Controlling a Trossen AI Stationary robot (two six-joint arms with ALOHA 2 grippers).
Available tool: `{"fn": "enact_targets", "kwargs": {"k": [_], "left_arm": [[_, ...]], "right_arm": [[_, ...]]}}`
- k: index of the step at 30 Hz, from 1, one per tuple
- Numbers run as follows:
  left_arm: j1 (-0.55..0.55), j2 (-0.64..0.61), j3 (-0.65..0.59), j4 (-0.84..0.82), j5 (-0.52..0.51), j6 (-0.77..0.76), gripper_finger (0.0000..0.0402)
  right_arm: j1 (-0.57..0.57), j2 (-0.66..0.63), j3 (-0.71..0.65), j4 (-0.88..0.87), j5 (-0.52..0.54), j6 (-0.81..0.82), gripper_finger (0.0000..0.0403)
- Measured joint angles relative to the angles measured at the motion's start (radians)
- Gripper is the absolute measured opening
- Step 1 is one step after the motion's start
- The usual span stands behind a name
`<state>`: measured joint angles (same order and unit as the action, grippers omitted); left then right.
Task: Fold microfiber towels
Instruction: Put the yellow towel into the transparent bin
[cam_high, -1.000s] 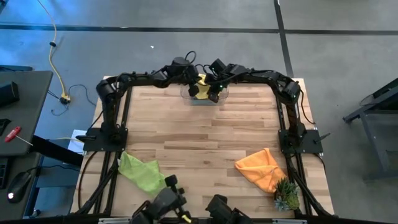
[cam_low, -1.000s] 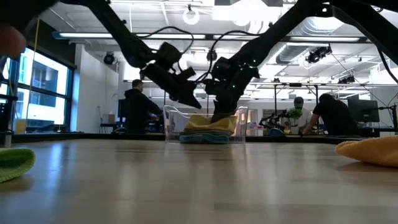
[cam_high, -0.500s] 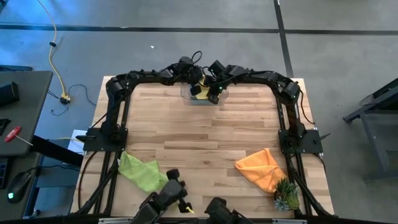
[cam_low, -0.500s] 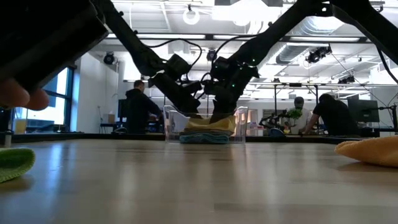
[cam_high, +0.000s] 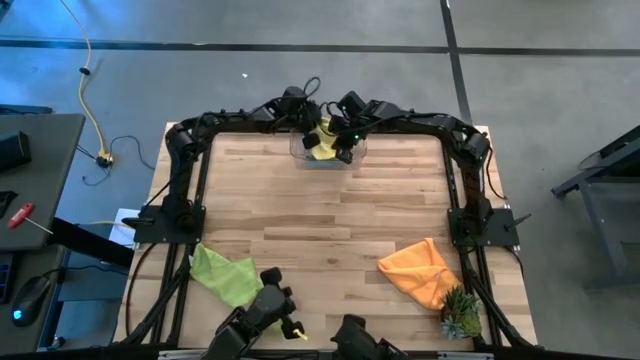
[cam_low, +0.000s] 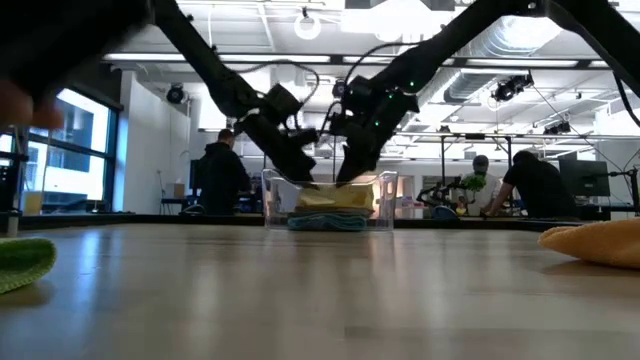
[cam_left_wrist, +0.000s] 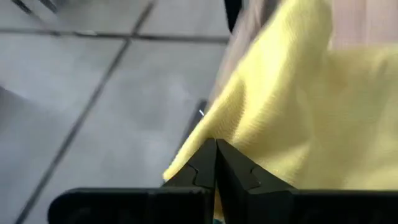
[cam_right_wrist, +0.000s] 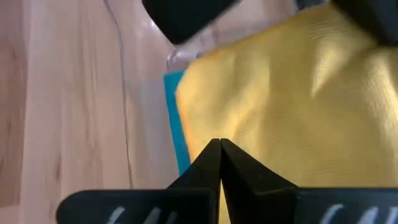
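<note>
Both grippers sit at the clear bin (cam_high: 328, 152) on the far edge of the table (cam_high: 320, 220). Left gripper (cam_left_wrist: 216, 163) is clenched, nothing between its fingers, tip just off the yellow towel (cam_left_wrist: 292, 118). Right gripper (cam_right_wrist: 219, 163) is also clenched and empty, directly over the same towel, teal towel (cam_right_wrist: 176, 118) edging out beneath it. Versus a second ago, the left arm has lowered a little at the bin, and the yellow towel now lies flat on the stack. Likely deposited; lime green towel (cam_high: 225, 277) and orange towel (cam_high: 420, 270) lie unfolded well away from both grippers.
</note>
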<state>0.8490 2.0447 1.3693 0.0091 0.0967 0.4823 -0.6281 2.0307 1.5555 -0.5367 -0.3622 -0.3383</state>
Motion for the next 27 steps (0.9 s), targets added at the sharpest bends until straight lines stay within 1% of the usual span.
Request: {"fn": "enact_targets", "kwargs": {"k": [2,4,7,11,15,19,22,24,27], "left_arm": [[0.001,-0.033,0.001,0.002,0.016,-0.012,0.0000],[0.004,-0.051,0.002,-0.016,0.067,-0.033,0.0000],[0.002,-0.052,0.000,-0.043,0.125,-0.050,0.0000],[-0.008,-0.025,0.002,-0.038,0.164,-0.056,0.0000],[-0.024,0.018,0.000,-0.011,0.140,-0.022,0.0000],[-0.029,0.051,0.000,0.018,0.039,-0.019,0.0000],[-0.021,0.052,0.000,0.028,0.005,-0.038,0.0000],[-0.011,0.052,0.000,0.031,0.006,-0.055,0.0000],[-0.001,0.052,0.000,0.005,0.043,-0.070,0.0000]], "right_arm": [[-0.005,0.001,0.000,0.028,0.004,0.008,0.0000],[-0.007,0.013,0.000,0.058,0.028,0.012,0.0000],[-0.013,0.029,0.000,0.093,0.067,0.020,0.0000],[-0.013,0.062,0.000,0.074,0.067,0.020,0.0000],[-0.013,0.076,0.000,0.077,0.064,0.019,0.0000],[-0.013,0.077,0.000,0.058,0.057,0.020,0.0000],[-0.013,0.077,0.000,0.031,0.049,0.019,0.0000],[-0.013,0.077,0.000,0.017,0.043,0.015,0.0000],[-0.013,0.077,0.000,0.018,0.037,0.016,0.0000]]}}
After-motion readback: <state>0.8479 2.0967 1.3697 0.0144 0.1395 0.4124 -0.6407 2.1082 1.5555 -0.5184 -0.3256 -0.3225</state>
